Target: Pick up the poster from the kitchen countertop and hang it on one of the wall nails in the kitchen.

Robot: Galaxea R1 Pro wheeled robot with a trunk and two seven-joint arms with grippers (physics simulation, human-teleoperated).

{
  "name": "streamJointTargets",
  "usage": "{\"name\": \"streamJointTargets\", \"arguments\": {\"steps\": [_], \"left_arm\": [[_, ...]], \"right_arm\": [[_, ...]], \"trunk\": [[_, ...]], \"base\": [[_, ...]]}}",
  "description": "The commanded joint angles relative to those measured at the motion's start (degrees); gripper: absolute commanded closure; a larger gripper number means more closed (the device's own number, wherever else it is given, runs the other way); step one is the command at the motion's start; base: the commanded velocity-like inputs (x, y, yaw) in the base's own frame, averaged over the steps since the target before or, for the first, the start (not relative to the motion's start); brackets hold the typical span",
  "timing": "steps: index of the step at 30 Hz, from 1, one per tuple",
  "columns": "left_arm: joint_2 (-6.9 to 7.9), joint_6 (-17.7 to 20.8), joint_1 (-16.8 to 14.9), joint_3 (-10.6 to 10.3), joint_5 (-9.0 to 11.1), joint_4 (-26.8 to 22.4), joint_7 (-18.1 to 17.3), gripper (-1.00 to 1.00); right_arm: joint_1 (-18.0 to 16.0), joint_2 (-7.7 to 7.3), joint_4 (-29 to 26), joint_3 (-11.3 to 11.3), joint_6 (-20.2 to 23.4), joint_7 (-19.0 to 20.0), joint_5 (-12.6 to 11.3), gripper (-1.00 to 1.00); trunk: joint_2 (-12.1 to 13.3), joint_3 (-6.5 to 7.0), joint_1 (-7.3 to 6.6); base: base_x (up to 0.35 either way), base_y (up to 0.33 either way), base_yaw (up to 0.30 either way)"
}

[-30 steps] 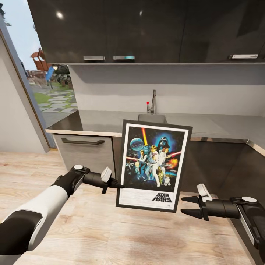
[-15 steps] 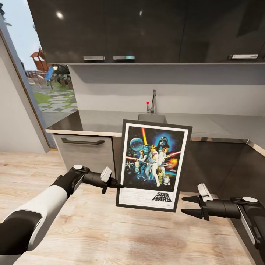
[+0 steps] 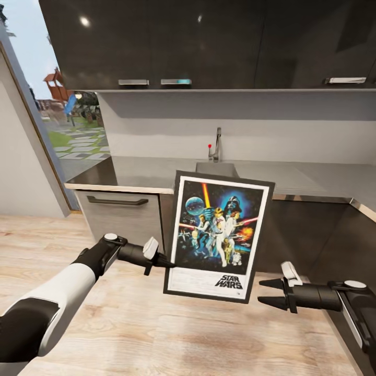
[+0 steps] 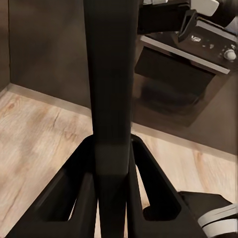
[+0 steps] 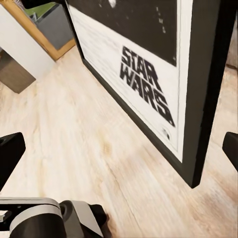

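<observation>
My left gripper (image 3: 168, 262) is clamped on the lower left edge of the poster (image 3: 218, 236) — in the left wrist view both fingers (image 4: 74, 198) sit tight either side of the dark frame edge (image 4: 110, 89). The poster hangs in the air just right of that gripper, lifted off the counter (image 3: 156, 175), face toward me, top tipped slightly right. Further right, my right gripper (image 3: 263, 292) has its fingers spread and holds nothing; it sits just beside the poster's lower right corner, not touching. The right wrist view shows the "STAR WARS" lettering (image 5: 146, 82) and that corner (image 5: 196, 176) between the spread fingertips.

Risks, as I judge them: one-sided pinch low on the edge — the frame could pivot or slip out when I swing or drive the base. The free corner could clip the counter edge or the right gripper on a turn. No wall nail visible, so I can't judge the approach yet.

Room: light-grey counter beyond the grippers, with sink (image 3: 215, 168) and tap (image 3: 215, 144), dark base cabinets (image 3: 308, 235) under it, dark glossy upper cabinets (image 3: 209, 42) above, and a plain grey backsplash. Light wood floor (image 3: 156, 324) below the grippers. A doorway (image 3: 68, 120) well left of the left gripper opens onto a garden.
</observation>
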Motion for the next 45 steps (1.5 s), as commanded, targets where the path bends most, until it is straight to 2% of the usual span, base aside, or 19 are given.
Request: {"name": "streamJointTargets", "arguments": {"steps": [1, 6, 16, 20, 32, 38, 42, 45], "left_arm": [[-0.05, -0.13, -0.01, -0.31, -0.19, -0.08, -0.13, 1.0], [-0.33, -0.11, 0.0, -1.63, -0.15, -0.08, -0.13, 1.0], [-0.4, -0.13, 0.02, -2.04, -0.13, -0.08, -0.13, 1.0], [-0.4, -0.16, -0.03, -2.05, -0.13, -0.08, -0.13, 1.0], [-0.4, -0.18, 0.0, -2.07, -0.06, -0.08, -0.13, 1.0], [-0.4, -0.19, 0.0, -2.16, -0.07, -0.08, -0.13, 1.0], [-0.44, -0.19, -0.01, -2.56, -0.07, -0.08, -0.13, 1.0], [-0.82, -0.19, -0.01, -2.57, -0.05, -0.08, -0.13, 1.0]], "right_arm": [[-0.05, 0.0, 0.46, -0.09, 0.58, 0.3, 0.35, -1.0], [-0.05, -0.09, 2.09, -0.09, 0.52, 0.0, 0.45, -1.0], [-0.05, -0.24, 2.55, -0.17, 0.31, -0.16, 0.54, -1.0], [-0.05, -0.25, 2.65, -0.18, -3.02, -0.11, 0.47, -1.0], [-0.08, -0.25, 3.26, -0.22, -7.39, -0.14, 0.45, -1.0], [-0.22, -0.25, 4.17, -0.26, -8.09, -0.22, 0.44, -1.0], [-1.33, -0.21, 5.33, -0.26, -8.42, -0.37, 0.45, -1.0], [-2.57, -0.24, 7.22, -0.26, -10.66, -0.37, 0.49, -1.0]], "trunk": [[-0.03, -0.06, 0.0], [-0.03, -0.06, 0.0], [-0.03, -0.06, 0.0], [-0.03, -0.06, 0.0], [-0.03, -0.06, 0.0], [-0.03, -0.06, 0.0], [-0.03, -0.06, 0.0], [-0.03, -0.06, 0.0]], "base": [[0.0, 0.0, 0.0], [0.0, 0.0, 0.0], [0.0, 0.0, 0.0], [0.0, 0.0, 0.0], [0.0, 0.0, 0.0], [0.0, 0.0, 0.0], [0.0, 0.0, 0.0], [0.0, 0.0, 0.0]]}}
